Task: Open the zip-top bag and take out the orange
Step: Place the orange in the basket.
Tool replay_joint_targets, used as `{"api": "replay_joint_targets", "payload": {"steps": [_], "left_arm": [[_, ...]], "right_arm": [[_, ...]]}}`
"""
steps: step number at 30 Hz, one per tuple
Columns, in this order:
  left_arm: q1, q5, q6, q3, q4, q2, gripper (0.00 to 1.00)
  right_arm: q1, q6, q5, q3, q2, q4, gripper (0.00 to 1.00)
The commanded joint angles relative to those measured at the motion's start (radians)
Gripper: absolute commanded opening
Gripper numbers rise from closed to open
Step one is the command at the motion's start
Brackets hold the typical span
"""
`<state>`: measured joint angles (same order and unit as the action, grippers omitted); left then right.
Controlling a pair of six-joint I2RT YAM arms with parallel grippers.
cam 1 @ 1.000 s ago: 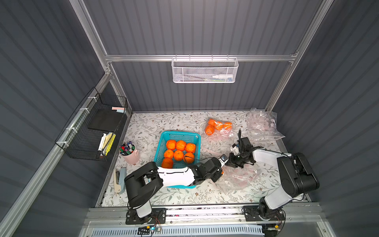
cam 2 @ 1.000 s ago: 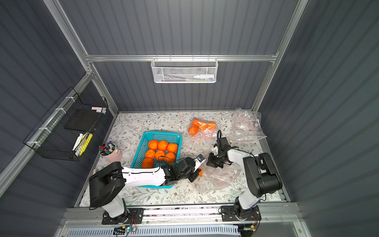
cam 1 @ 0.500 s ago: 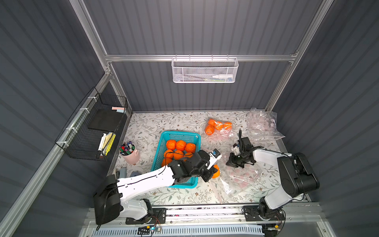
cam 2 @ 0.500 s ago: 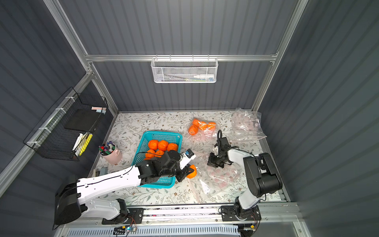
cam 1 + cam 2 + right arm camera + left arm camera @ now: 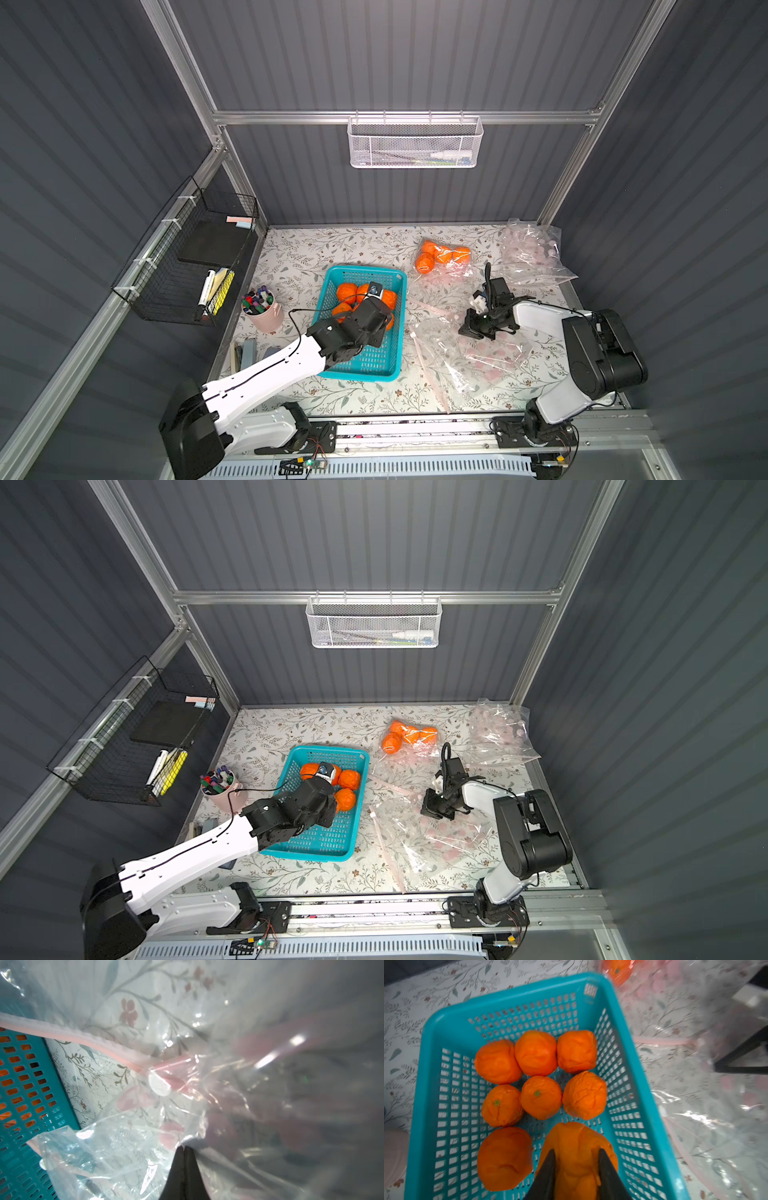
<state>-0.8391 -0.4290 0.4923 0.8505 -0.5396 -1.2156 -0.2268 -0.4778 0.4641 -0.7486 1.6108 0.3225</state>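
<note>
1. Nearest the front rail, the emptied zip-top bag lies flat and crumpled on the surface. A fold of its film is pinched by the right gripper, jaws closed tight on it.
2. The bag's pink zip strip runs near-to-far just beside the teal basket, with the mouth turned toward the basket.
3. Farther in, the orange is gripped by the left gripper over the near end of the basket. Its soft skin is dented by the jaws. Contact with the basket floor cannot be told.
4. Seven more oranges are seen beyond it in the basket.
5. Risk: if released from height, the orange may bounce off its neighbours or over the wall. The squashed skin may cling to one jaw.
6. Risk: if the right arm is lifted while clamped, the bag would be dragged against the basket.
7. Orientation: the held orange is roundish, so no long axis is judged. Its stem end is not seen.
</note>
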Motion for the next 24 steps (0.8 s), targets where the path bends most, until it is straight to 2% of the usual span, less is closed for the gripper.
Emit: {"api": "replay_joint_targets", "payload": {"steps": [1, 5, 10, 16, 20, 24], "left_arm": [[0.021, -0.086, 0.052, -0.05, 0.034, -0.06, 0.28], [0.031, -0.191, 0.037, -0.104, 0.104, -0.113, 0.28], [0.035, -0.191, 0.026, -0.121, 0.156, -0.124, 0.3], [0.045, -0.192, 0.007, -0.141, 0.211, -0.169, 0.41], [0.054, -0.198, -0.02, -0.152, 0.256, -0.195, 0.43], [0.064, -0.188, -0.044, -0.148, 0.285, -0.212, 0.52]], "right_arm": [[0.006, 0.007, -0.037, -0.005, 0.013, 0.031, 0.04], [0.007, 0.009, -0.04, -0.006, 0.011, 0.03, 0.04], [0.009, 0.006, -0.035, -0.003, 0.015, 0.027, 0.04], [0.009, 0.007, -0.031, -0.001, 0.007, 0.025, 0.04], [0.009, 0.006, -0.029, 0.004, 0.001, 0.018, 0.04], [0.009, 0.008, -0.015, 0.005, -0.01, 0.014, 0.04]]}}
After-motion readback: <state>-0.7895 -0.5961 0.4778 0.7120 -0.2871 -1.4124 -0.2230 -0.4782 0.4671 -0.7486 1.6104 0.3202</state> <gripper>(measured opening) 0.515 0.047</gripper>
